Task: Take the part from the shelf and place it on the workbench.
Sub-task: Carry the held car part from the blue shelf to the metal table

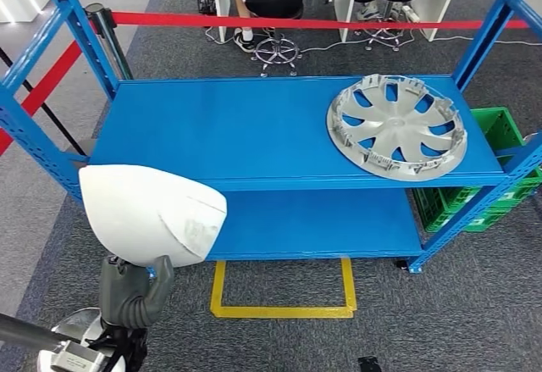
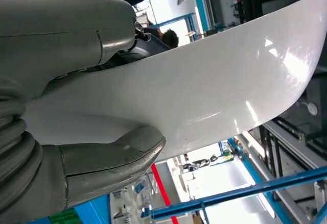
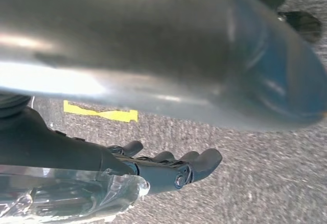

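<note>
Closest to the camera, the left robot hand (image 1: 131, 291) grips a smooth white curved part (image 1: 148, 213), thumb on one face and fingers on the other, as the left wrist view shows (image 2: 115, 155). The part is held in the air, low and to the left, in front of the blue shelf (image 1: 256, 135) and off its boards. Its long axis runs roughly level, left to right across the head view, the tapered, cut end pointing right toward the shelf's middle and the rounded end to the left.

The right robot hand (image 3: 169, 165) hangs over the grey floor with fingers loosely stretched and nothing in them.

The pick looks done; carrying comes next. The grip seems to sit near one end of a glossy shell, so it could swing or slip: turn slowly and keep it level. No worktop is visible. A silver wheel cover (image 1: 396, 126) lies on the top shelf, well apart.
</note>
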`<action>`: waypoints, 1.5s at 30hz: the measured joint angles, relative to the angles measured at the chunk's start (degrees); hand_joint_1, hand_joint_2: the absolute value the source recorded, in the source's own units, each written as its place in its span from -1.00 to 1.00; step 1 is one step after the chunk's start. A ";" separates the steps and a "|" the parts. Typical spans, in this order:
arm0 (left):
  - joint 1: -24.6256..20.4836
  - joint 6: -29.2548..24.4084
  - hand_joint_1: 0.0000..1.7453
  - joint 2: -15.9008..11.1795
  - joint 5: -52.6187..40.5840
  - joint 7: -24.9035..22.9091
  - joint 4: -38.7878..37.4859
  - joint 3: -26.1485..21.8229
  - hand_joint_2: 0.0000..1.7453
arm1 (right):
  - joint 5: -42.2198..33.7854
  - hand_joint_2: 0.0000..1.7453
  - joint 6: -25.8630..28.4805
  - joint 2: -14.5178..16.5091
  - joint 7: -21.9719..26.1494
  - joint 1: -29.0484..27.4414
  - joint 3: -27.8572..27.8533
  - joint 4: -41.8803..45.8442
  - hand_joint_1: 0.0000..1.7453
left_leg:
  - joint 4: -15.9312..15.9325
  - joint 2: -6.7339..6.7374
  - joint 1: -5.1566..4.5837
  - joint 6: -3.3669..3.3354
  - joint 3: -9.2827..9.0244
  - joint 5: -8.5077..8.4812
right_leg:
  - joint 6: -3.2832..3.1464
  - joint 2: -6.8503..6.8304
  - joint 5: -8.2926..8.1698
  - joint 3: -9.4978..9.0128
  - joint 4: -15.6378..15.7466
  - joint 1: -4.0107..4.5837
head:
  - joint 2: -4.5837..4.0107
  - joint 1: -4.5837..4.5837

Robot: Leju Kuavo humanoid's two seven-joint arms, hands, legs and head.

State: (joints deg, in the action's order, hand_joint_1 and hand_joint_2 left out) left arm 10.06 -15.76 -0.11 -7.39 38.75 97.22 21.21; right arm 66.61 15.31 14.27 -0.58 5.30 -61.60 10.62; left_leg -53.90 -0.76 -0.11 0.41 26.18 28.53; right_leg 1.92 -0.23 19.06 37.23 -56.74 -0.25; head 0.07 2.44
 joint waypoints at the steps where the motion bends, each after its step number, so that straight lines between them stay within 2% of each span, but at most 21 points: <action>1: 0.14 0.55 1.00 0.20 0.10 0.00 0.00 -0.39 1.00 | 0.05 -1.00 -0.07 0.00 -0.12 -0.19 -0.01 -0.01 -1.00 | 0.03 0.04 -0.07 -0.47 0.52 -0.62 | 0.30 0.01 0.77 0.41 -0.42 -0.17 | 0.00 -0.04; 5: 0.42 1.34 1.00 0.76 -0.68 0.00 0.00 -1.29 1.00 | 0.09 -1.00 -0.28 0.00 0.23 -0.52 -0.03 -0.02 -1.00 | 0.05 0.12 -0.22 -1.55 3.47 -3.39 | 0.86 0.08 11.43 3.47 -12.23 -0.24 | 0.00 -0.56; 7: 0.69 1.25 1.00 0.75 -1.11 0.00 0.00 -1.54 1.00 | 0.54 -1.00 0.02 0.00 1.05 -0.41 0.05 -0.02 -1.00 | -0.05 0.13 -0.46 -1.58 5.43 -4.90 | 0.68 0.08 12.40 3.20 -17.12 -0.18 | 0.00 -0.64; 10: 1.12 1.00 1.00 0.68 -1.36 0.00 0.04 -1.78 1.00 | 1.36 -1.00 2.54 -0.01 2.57 -0.34 0.23 0.08 -1.00 | -0.39 0.08 -0.64 -1.29 8.01 -6.84 | -0.02 0.12 8.74 -3.93 -10.90 0.16 | 0.00 -0.64; 12: 1.34 0.82 1.00 0.68 -1.35 0.00 0.21 -1.89 1.00 | 1.49 -1.00 4.26 -0.02 3.54 0.00 0.26 0.20 -1.00 | -0.78 0.08 -0.77 -0.83 8.98 -7.90 | -0.34 0.23 9.79 -9.85 -2.46 0.44 | 0.00 -0.57; 14: 1.53 0.71 1.00 0.68 -1.31 0.00 0.39 -1.95 1.00 | 1.45 -1.00 4.90 -0.02 4.14 0.20 0.27 0.26 -1.00 | -0.96 0.16 -0.78 -0.28 9.36 -8.91 | -0.61 0.31 10.96 -11.68 1.18 0.69 | 0.00 -0.52; 16: 1.85 0.65 1.00 0.66 -1.28 0.00 0.44 -2.01 1.00 | 1.36 -1.00 5.02 -0.01 4.30 0.04 0.26 0.25 -1.00 | -1.30 0.20 -0.62 0.35 9.84 -8.68 | -1.27 0.13 10.11 -10.65 0.99 0.63 | 0.00 -0.54; 18: 2.17 0.62 1.00 0.62 -1.27 0.00 0.46 -2.09 1.00 | 1.28 -1.00 5.05 -0.01 4.30 -0.06 0.25 0.25 -1.00 | -4.76 0.21 -0.44 1.07 11.19 -4.15 | -2.02 -0.12 8.69 -9.29 1.01 0.44 | 0.00 -0.37; 20: 2.26 0.61 1.00 0.60 -1.26 0.00 0.48 -2.15 1.00 | 1.25 -1.00 5.08 -0.02 4.32 -0.03 0.25 0.26 -1.00 | -12.07 0.22 -0.22 1.64 13.09 2.01 | -2.33 -0.19 7.13 -7.58 0.94 0.45 | 0.00 -0.21; 21: 2.28 0.61 1.00 0.60 -1.26 0.00 0.48 -2.16 1.00 | 1.23 -1.00 5.09 -0.02 4.33 -0.04 0.25 0.26 -1.00 | -15.52 0.22 -0.13 1.81 13.66 3.41 | -2.31 -0.21 6.37 -6.66 0.86 0.45 | 0.00 -0.22; 23: 2.31 0.60 1.00 0.58 -1.27 0.00 0.48 -2.18 1.00 | 1.21 -1.00 5.09 -0.02 4.32 -0.10 0.25 0.26 -1.00 | -18.12 0.22 0.03 1.94 12.63 2.15 | -2.15 -0.27 4.93 -4.59 0.60 0.45 | 0.00 -0.22; 25: 2.29 0.60 1.00 0.57 -1.27 0.00 0.51 -2.19 1.00 | 1.21 -1.00 5.09 -0.02 4.33 -0.07 0.25 0.27 -1.00 | -13.39 0.23 0.18 1.85 7.85 -0.64 | -1.88 -0.26 3.64 -2.84 0.33 0.46 | 0.00 -0.21; 28: 2.05 0.61 1.00 0.59 -1.27 0.00 0.73 -2.19 1.00 | 1.21 -1.00 5.10 -0.02 4.34 0.03 0.25 0.30 -1.00 | -1.73 0.18 0.08 1.18 -0.60 0.10 | -1.13 -0.15 1.87 -1.22 -0.08 0.67 | 0.00 -0.27; 30: 2.12 0.61 1.00 0.57 -1.27 0.00 0.83 -2.22 1.00 | 1.21 -1.00 5.13 -0.02 4.34 -0.05 0.25 0.31 -1.00 | 0.55 0.15 -0.20 0.31 -0.99 0.29 | -0.51 -0.14 0.53 -0.36 0.01 0.50 | 0.00 -0.33; 32: 2.31 0.61 1.00 0.55 -1.27 0.00 0.83 -2.25 1.00 | 1.18 -1.00 5.13 -0.02 4.33 -0.40 0.25 0.30 -1.00 | 0.47 0.26 -0.28 -0.55 0.16 -0.89 | 0.13 -0.07 1.83 0.55 -0.95 0.19 | 0.00 -0.39; 35: 2.34 0.61 1.00 0.59 -1.27 0.00 0.83 -2.29 1.00 | 1.15 -1.00 5.13 -0.02 4.31 -0.64 0.25 0.28 -1.00 | 0.43 0.38 -0.26 -1.32 2.28 -2.91 | 0.79 0.00 10.28 3.06 -10.15 0.10 | 0.00 -0.78; 37: 2.34 0.61 1.00 0.60 -1.27 0.00 0.83 -2.32 1.00 | 1.16 -1.00 5.13 -0.02 4.32 -0.50 0.26 0.28 -1.00 | 0.31 0.40 -0.33 -1.33 4.16 -4.37 | 0.89 0.01 12.74 3.66 -16.53 0.11 | 0.00 -0.79; 39: 2.35 0.61 1.00 0.60 -1.27 0.00 0.83 -2.33 1.00 | 1.16 -1.00 5.13 -0.02 4.32 -0.46 0.26 0.28 -1.00 | 0.10 0.40 -0.35 -1.15 6.06 -5.72 | 0.77 0.01 10.36 0.90 -15.98 0.11 | 0.00 -0.79; 41: 2.36 0.61 1.00 0.60 -1.27 0.00 0.85 -2.36 1.00 | 1.17 -1.00 5.13 -0.03 4.33 -0.29 0.25 0.30 -1.00 | -0.24 0.35 -0.39 -0.71 7.69 -6.89 | 0.59 0.06 8.68 -5.53 -8.26 0.14 | 0.00 -0.82; 43: 2.36 0.61 1.00 0.59 -1.27 0.00 0.91 -2.42 1.00 | 1.21 -1.00 5.13 -0.04 4.35 -0.02 0.26 0.33 -1.00 | -0.58 0.36 -0.47 -0.17 8.65 -8.02 | 0.36 0.26 9.73 -10.47 -0.87 0.26 | 0.00 -0.78; 45: 2.36 0.61 1.00 0.58 -1.27 0.00 0.97 -2.48 1.00 | 1.21 -1.00 5.12 -0.04 4.36 -0.01 0.26 0.34 -1.00 | -0.66 0.39 -0.46 0.36 9.08 -9.06 | -0.15 0.42 10.16 -10.77 0.93 0.40 | 0.01 -0.78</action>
State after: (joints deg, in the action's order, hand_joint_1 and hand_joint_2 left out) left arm 12.42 -15.15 0.47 -8.66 38.75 98.19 18.73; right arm 67.83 20.43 14.23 3.78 5.30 -61.34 10.96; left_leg -54.56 -0.36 -0.57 0.78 35.26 19.48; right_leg 1.76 0.20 29.22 26.46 -55.81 0.15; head 0.07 1.66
